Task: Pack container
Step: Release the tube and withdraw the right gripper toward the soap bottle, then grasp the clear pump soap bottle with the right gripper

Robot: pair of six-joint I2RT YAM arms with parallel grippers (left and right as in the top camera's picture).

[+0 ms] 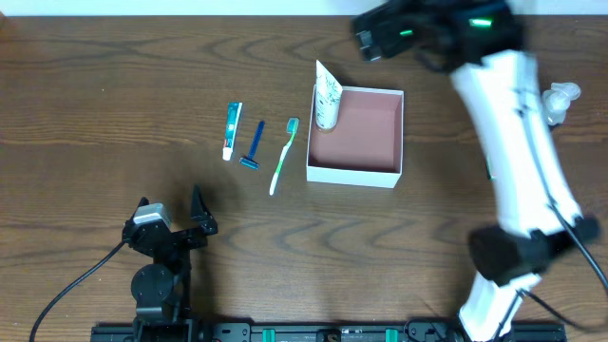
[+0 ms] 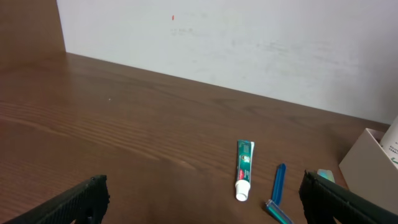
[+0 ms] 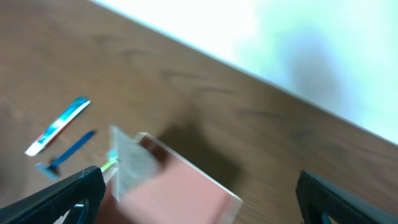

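Observation:
The container [image 1: 356,142], a shallow white box with a pink inside, sits mid-table. A white patterned tube [image 1: 328,95] stands upright in its far-left corner. A toothpaste tube [image 1: 232,130], a blue razor [image 1: 254,145] and a green toothbrush [image 1: 283,155] lie on the table to its left. My left gripper [image 1: 171,207] is open and empty near the front edge. Its wrist view shows the toothpaste [image 2: 244,169], razor [image 2: 277,193] and the container's corner [image 2: 367,158]. My right gripper [image 1: 382,36] is open and empty, above the table behind the container [image 3: 186,196].
A crumpled clear plastic piece [image 1: 559,100] lies at the far right beside my right arm. The brown wooden table [image 1: 114,114] ends at a white wall [image 2: 249,43] at the back. The right wrist view is blurred by motion.

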